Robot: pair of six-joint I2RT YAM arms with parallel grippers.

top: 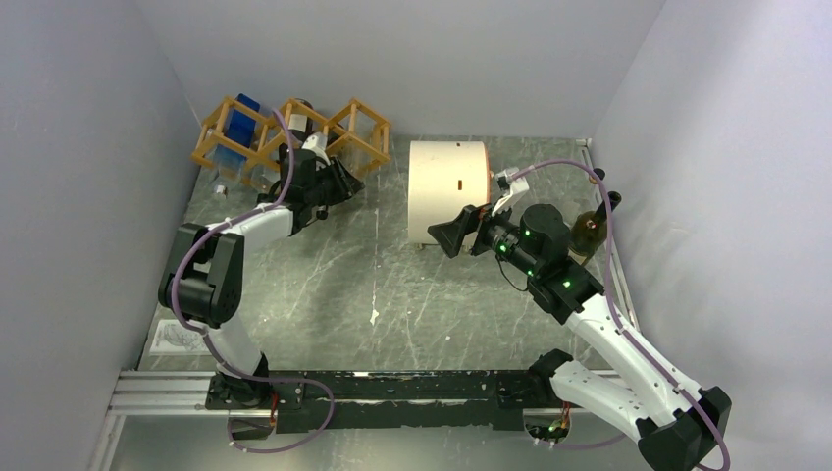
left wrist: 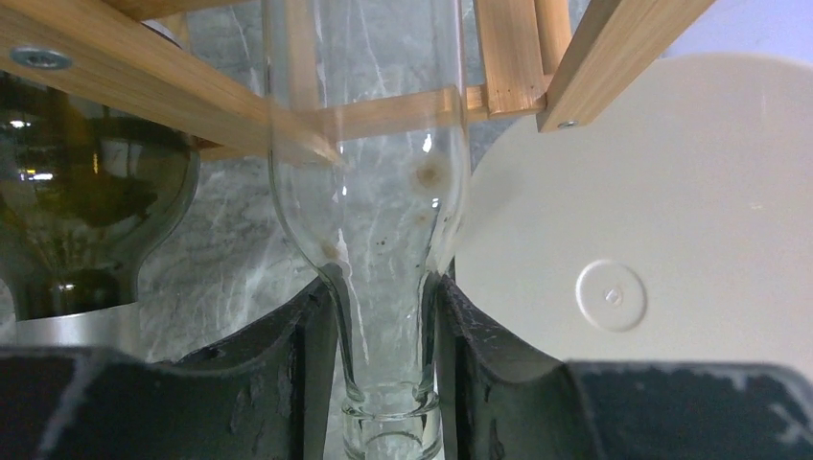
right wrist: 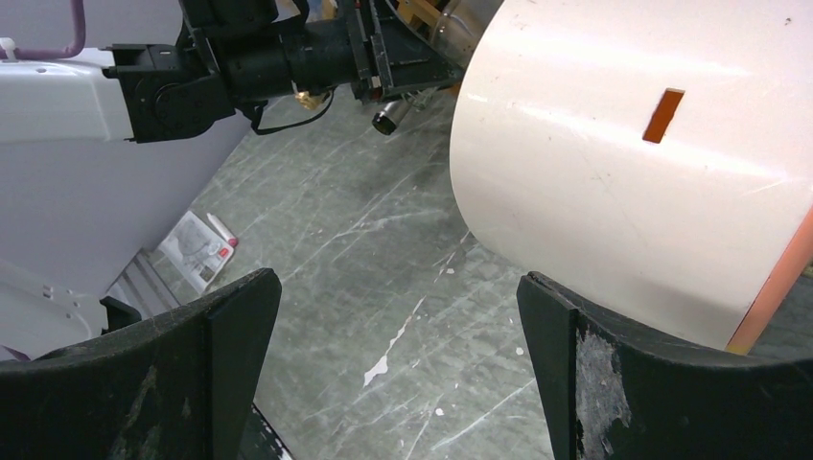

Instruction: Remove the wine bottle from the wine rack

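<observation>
Gripping the clear wine bottle (left wrist: 369, 192) by its neck, my left gripper (left wrist: 383, 383) has its jaws closed narrow on the glass. The bottle lies in the wine rack (top: 285, 132), upper left overhead. I worry slick glass slips, or its shoulder snags the rack. My right gripper (right wrist: 398, 364) gapes empty.

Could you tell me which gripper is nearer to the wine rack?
Left. The left gripper is at the wine rack, closed on the clear wine bottle's neck. The right gripper hangs open beside the cream drum, away from the rack.
</observation>
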